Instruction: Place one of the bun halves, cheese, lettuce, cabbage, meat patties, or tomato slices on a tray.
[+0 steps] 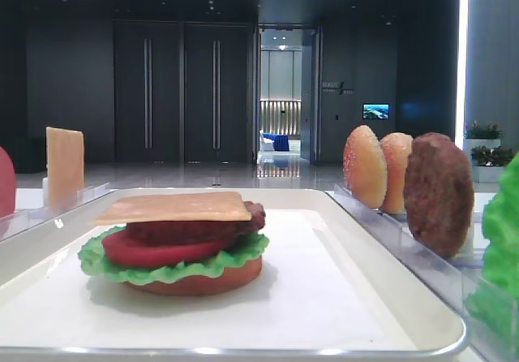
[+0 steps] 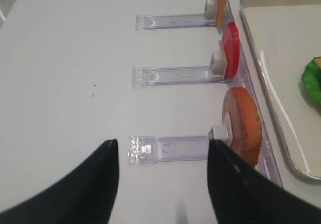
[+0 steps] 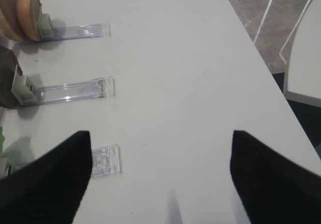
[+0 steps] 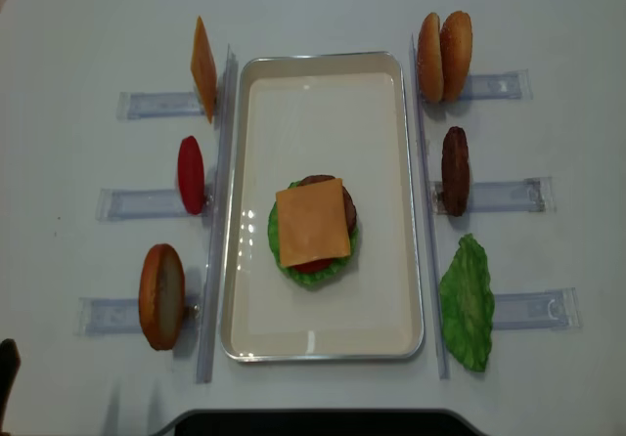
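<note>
Both arms are pulled back toward the near edge of the desk [image 4: 323,6], each wrist camera looking down over its own side. The left claw [image 2: 163,184] hangs over the left side with its two dark fingers [image 2: 85,189] wide apart and nothing between them; the right claw [image 3: 160,179] hangs the same way over the right side, fingers spread and empty. The cheese [image 4: 312,222], a thin, flat, pale orange square, lies on top of a stack in the middle of the tray [image 4: 323,333]: under it a brown meat patty [image 1: 247,216], a red tomato slice [image 1: 158,251], ruffled green lettuce [image 1: 174,271] and a flat orange-brown bun bottom [image 1: 199,283]. Along the tray's left edge, clear holder racks [image 4: 132,202] carry a second cheese slice [image 4: 203,67], a tomato slice [image 4: 191,174] and a bun half [image 4: 161,295], all standing on edge. Along its right edge stand two bun halves [image 4: 443,56], a patty [image 4: 454,170] and a lettuce leaf [image 4: 468,304]. The desk is plain white; behind it is a dim hall with dark doors [image 1: 182,94] and a lit doorway [image 1: 280,94].
</note>
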`<state>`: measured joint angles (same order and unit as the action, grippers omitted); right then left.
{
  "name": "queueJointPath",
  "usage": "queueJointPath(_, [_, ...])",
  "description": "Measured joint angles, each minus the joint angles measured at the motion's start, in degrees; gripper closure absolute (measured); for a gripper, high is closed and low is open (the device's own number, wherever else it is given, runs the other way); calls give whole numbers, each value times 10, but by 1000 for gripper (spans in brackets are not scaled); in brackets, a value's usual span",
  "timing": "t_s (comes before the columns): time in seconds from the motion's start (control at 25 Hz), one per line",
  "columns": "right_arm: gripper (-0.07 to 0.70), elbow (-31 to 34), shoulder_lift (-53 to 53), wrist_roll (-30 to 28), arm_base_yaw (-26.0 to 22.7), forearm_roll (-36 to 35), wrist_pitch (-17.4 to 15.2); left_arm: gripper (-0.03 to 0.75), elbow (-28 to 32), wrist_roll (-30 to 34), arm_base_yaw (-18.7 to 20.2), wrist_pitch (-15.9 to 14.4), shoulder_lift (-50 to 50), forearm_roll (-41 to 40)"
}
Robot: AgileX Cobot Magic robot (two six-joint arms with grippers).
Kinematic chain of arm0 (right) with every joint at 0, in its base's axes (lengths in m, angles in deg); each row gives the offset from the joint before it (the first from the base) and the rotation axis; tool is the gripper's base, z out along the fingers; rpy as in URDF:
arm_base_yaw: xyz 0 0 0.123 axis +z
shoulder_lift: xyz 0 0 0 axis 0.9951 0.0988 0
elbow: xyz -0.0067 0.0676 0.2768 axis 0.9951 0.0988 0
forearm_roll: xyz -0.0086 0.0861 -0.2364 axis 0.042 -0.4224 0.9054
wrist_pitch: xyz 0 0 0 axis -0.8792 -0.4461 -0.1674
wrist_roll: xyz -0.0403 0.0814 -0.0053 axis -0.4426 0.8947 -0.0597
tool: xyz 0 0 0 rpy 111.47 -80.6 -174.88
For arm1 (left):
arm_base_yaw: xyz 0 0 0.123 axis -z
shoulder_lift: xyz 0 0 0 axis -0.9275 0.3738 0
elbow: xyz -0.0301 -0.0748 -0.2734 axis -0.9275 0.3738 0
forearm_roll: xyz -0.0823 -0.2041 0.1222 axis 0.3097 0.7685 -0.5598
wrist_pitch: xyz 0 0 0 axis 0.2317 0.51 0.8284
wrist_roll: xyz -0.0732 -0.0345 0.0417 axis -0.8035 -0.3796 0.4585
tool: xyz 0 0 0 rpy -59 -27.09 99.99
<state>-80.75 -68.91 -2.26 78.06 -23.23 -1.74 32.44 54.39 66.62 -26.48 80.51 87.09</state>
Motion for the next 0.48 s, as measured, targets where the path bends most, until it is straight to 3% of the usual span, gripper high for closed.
queueJointPath(0.48, [93,0,0,0,0,0,0,286,0,0,14,0,0,1])
